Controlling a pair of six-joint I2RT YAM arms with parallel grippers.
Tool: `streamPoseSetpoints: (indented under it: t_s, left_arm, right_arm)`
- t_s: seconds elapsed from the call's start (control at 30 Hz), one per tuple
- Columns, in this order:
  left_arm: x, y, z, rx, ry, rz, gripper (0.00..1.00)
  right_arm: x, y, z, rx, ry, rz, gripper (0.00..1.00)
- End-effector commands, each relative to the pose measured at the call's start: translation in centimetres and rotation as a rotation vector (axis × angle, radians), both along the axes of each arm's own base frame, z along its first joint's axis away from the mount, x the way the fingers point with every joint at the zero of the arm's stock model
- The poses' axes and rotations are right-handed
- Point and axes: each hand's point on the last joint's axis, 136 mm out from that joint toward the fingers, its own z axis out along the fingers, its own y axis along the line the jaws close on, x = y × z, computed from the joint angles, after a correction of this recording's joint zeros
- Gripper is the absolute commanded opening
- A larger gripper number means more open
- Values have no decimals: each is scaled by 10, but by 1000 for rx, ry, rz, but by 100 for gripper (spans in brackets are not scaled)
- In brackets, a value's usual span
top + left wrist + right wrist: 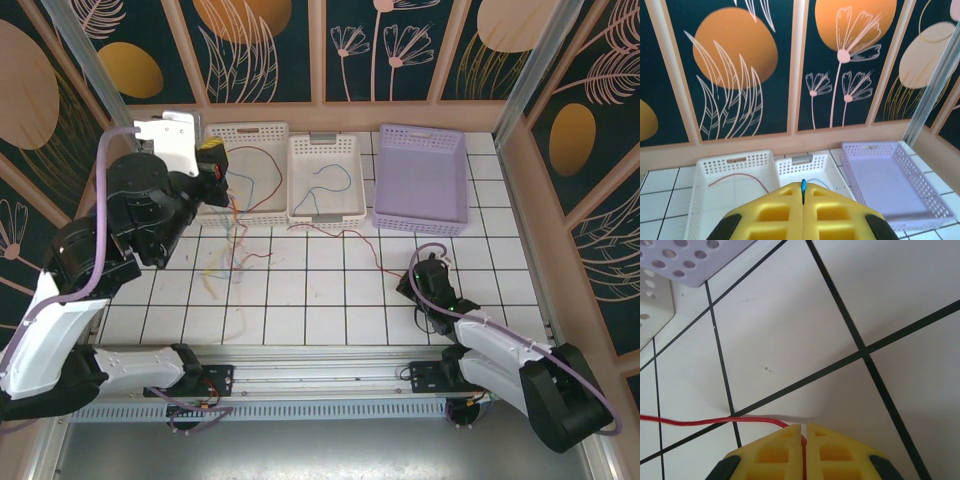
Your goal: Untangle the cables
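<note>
Close by, at 4 o'clock on the table (330, 320), the right gripper (804, 432) is squeezed shut on a red wire (700, 421). The tangled cables (232, 250) lie at 9 o'clock. They look thin, light and floppy, so pull slowly and grab near a loose end. Higher up at 10 o'clock, the left gripper (803, 189) pinches a blue wire (803, 185). White baskets (325, 214) sit at 12 o'clock.

Bright, even light from above; soft shadows, little blur.
Right wrist view: a faint grey shadow trails under the red cable (715, 421) at lower left; the right gripper (803, 440) at the bottom edge looks slightly soft.
</note>
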Motion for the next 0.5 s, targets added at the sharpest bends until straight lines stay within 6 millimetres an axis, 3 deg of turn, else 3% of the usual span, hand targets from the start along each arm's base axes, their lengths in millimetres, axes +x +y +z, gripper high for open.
streamPoseSetpoints:
  t_s: [0.0,0.2,0.47]
  left_arm:
    - [-4,3,-5,-36,-30,-13,0]
    - [-8,-1,-49,-24,-48,-57,0]
    - [-7,0,-91,42,-92,-58,0]
  right_arm:
    - [14,0,35,-44,-63,-11,0]
    - [29,10,83,-99,-127,4,0]
    - [50,32,151,-233,-223,13,0]
